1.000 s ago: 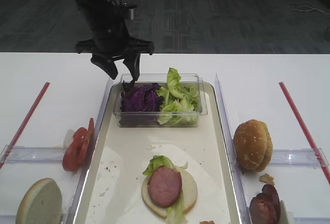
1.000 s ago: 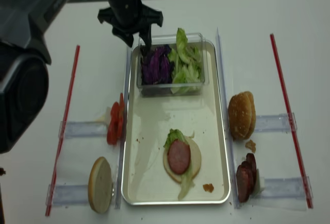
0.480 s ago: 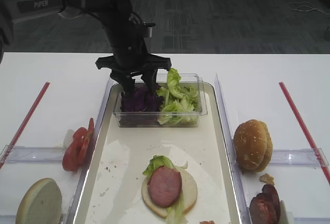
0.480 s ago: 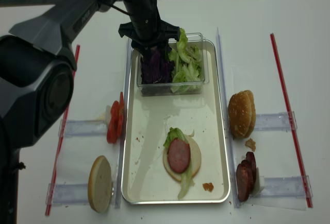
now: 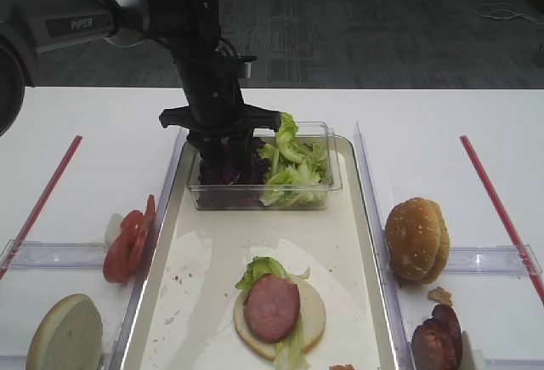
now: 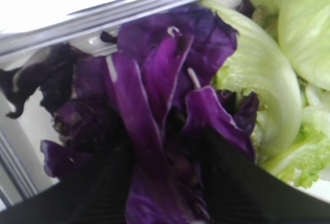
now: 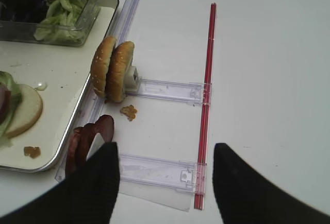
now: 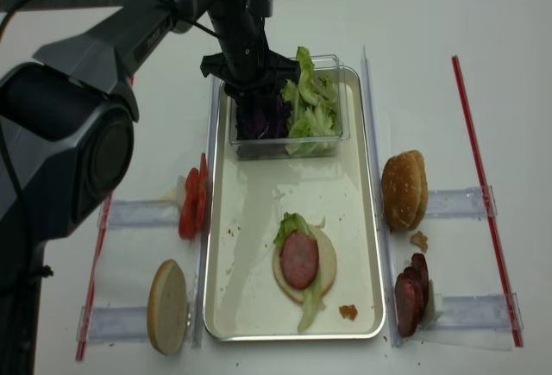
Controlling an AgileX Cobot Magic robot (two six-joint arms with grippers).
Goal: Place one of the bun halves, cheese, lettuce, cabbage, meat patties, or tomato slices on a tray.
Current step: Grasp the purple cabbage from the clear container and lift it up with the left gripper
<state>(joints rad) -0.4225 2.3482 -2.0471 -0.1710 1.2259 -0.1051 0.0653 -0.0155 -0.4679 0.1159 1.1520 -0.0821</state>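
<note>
**A:** White counter [image 5: 93, 123] under a dark carpeted floor behind. Where do the left jaws [image 6: 165, 183] stand?

**B:** Sunk in a clear plastic box [image 5: 325, 185], partly open, their dark fingers [image 6: 111, 183] either side of a fold of cabbage [image 6: 154, 74]. No firm grip shows yet. Lettuce [image 5: 293, 162], pale and ruffled, lies just beside them. The right jaws [image 7: 162, 183] hang open and empty, well apart.

**A:** And the tray [image 5: 353, 242]?

**B:** Cream, metal-rimmed, beneath the box; nearer us sits a bun half [image 5: 313, 319] with lettuce and a meat patty [image 5: 272, 306].

**A:** Best move?

**B:** Probably pinch the glossy, limp purple shreds only, then lift straight up, clear of the box wall.
</note>
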